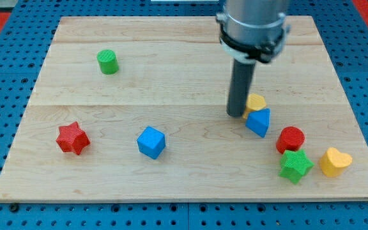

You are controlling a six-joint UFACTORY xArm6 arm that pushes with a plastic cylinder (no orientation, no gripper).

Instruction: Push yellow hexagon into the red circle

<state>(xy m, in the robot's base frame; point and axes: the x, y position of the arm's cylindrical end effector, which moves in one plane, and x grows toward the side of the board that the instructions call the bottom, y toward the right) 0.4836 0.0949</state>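
The yellow hexagon (pixel 257 101) lies right of the board's middle, partly hidden by my rod and by a blue triangle (pixel 259 121) that touches its lower side. The red circle (pixel 291 138) stands lower right of them, a short gap from the blue triangle. My tip (pixel 236 114) rests on the board just left of the yellow hexagon, touching or nearly touching it.
A green star (pixel 296 165) sits just below the red circle, with a yellow heart (pixel 335 161) to its right. A blue cube (pixel 151 142) and a red star (pixel 72 138) lie at the lower left. A green cylinder (pixel 108 61) stands at the upper left.
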